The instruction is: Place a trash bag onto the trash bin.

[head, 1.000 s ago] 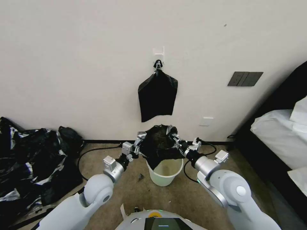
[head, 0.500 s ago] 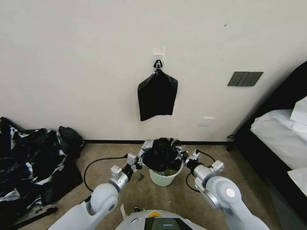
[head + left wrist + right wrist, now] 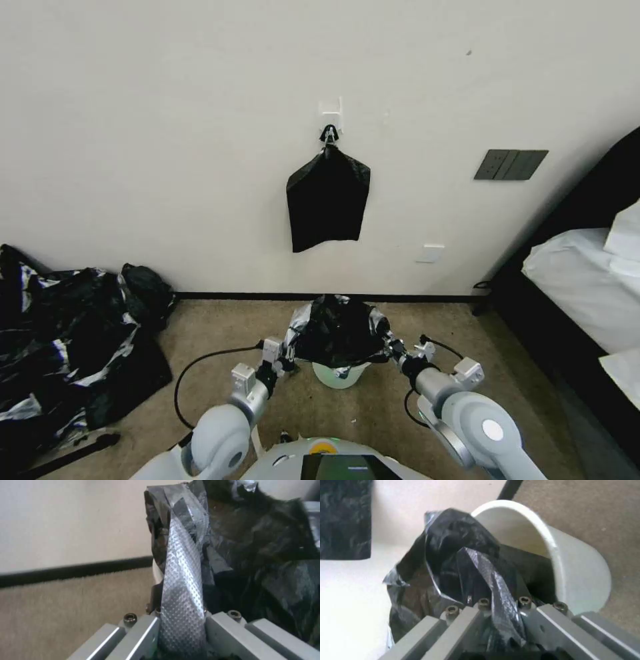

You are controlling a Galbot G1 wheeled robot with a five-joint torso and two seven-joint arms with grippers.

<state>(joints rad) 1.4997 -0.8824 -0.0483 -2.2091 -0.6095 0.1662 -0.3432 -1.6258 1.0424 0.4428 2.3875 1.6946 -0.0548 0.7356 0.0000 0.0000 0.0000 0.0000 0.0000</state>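
Both grippers, left gripper [image 3: 285, 355] and right gripper [image 3: 392, 347], have jaws pinching opposite edges of the trash bag [image 3: 337, 330], stretching its mouth wide over the trash bin [image 3: 340, 375] so it can sleeve the rim.

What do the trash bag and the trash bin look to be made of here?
The trash bag, pinched at either side by the left gripper and right gripper, looks like thin glossy black plastic film: it crinkles, with silvery embossed highlights. The trash bin seems to be smooth, cream-white moulded plastic with a rolled rim.
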